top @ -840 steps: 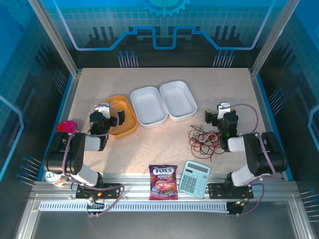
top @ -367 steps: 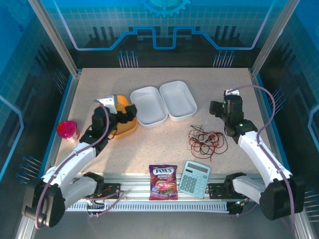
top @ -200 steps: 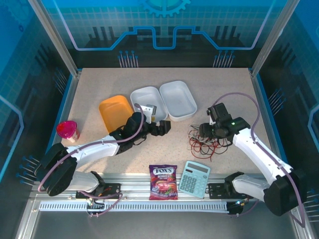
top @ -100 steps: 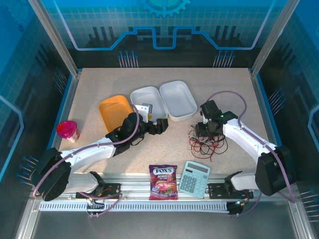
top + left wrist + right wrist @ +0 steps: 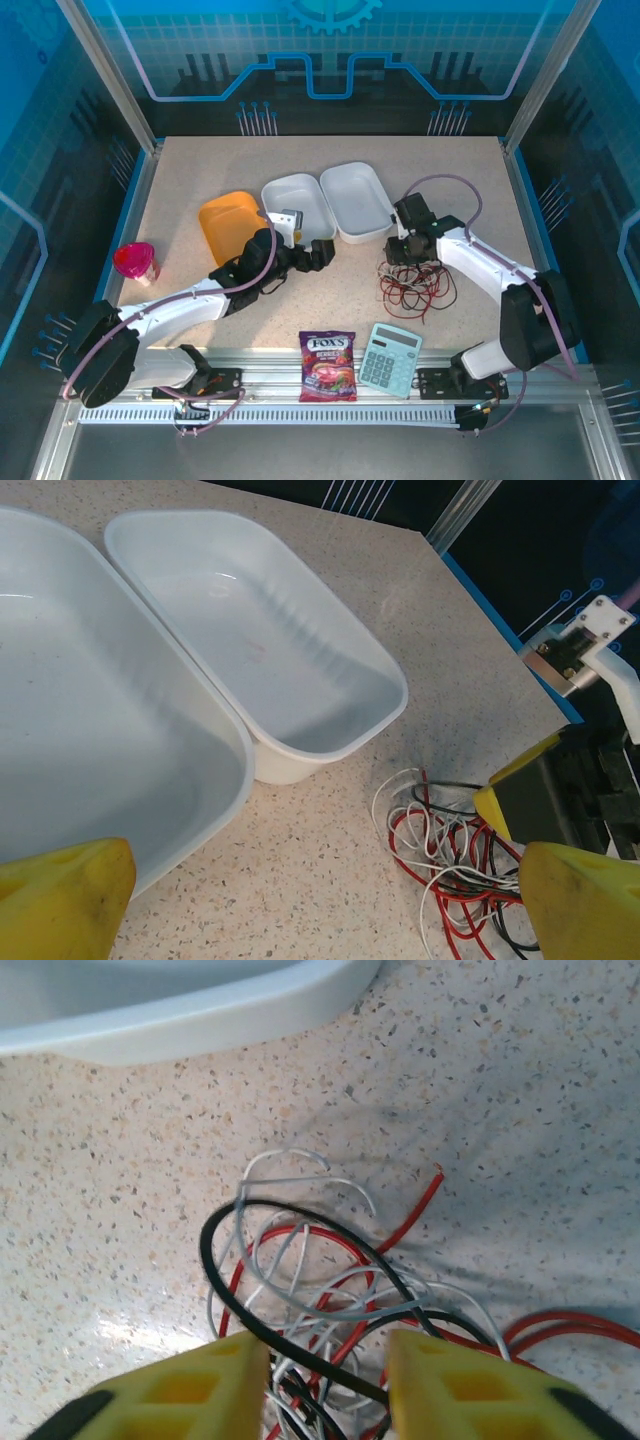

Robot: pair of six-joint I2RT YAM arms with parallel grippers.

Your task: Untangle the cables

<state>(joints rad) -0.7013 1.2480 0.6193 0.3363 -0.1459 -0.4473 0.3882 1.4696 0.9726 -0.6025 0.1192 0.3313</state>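
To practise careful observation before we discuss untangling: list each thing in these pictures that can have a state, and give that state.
Cables, tangled in one heap.
Left end effector, open, empty.
Right end effector, open, straddling a black cable.
Left white tub, upright, empty.
Right white tub, upright, empty.
Orange dish, empty.
Sweets bag, flat, label up.
Calculator, flat, keys up.

cables [image 5: 338, 1305] cut off below, behind right tool [image 5: 326, 1362]
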